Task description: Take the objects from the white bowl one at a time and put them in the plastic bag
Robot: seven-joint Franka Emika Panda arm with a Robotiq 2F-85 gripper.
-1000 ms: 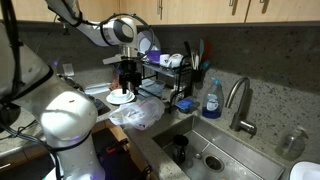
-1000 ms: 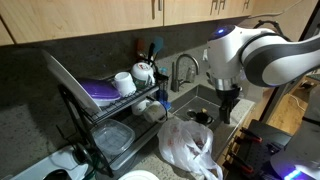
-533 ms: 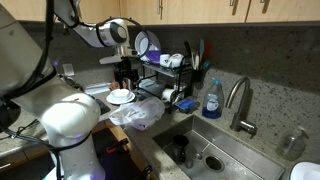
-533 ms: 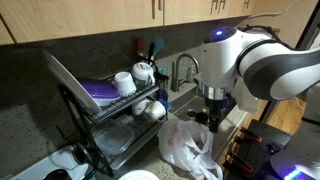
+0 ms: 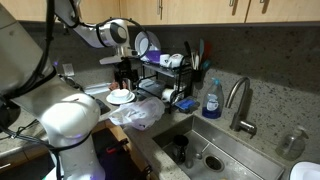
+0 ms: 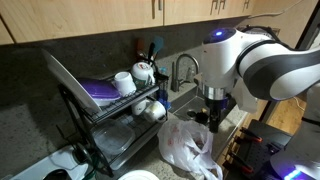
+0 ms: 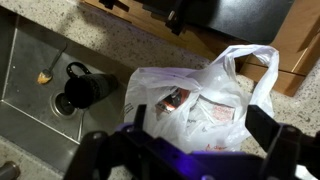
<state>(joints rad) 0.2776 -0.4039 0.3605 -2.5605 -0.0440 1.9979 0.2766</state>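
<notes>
Exterior views stood back on opposite sides of plastic bag (image 5: 137,113), facing it; wrist view looked down, close; all shared bag

The plastic bag (image 7: 195,105) is laid on a speckled stone countertop (image 7: 110,45) beside a sink (image 7: 35,65); the white bowl (image 5: 121,97), a dish rack (image 5: 168,82) and a soap bottle (image 5: 211,100) are set nearby

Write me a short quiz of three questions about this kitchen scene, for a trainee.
1. True or false: the robot's black claw is shut on an object.
2. The thin translucent white plastic bag is: A empty; B holding items; C gripped by the claw.
3. Fill in: the dark round cup stands in the steel ____.
Key: 1 false, the claw is open; 2 B; 3 sink.
</notes>
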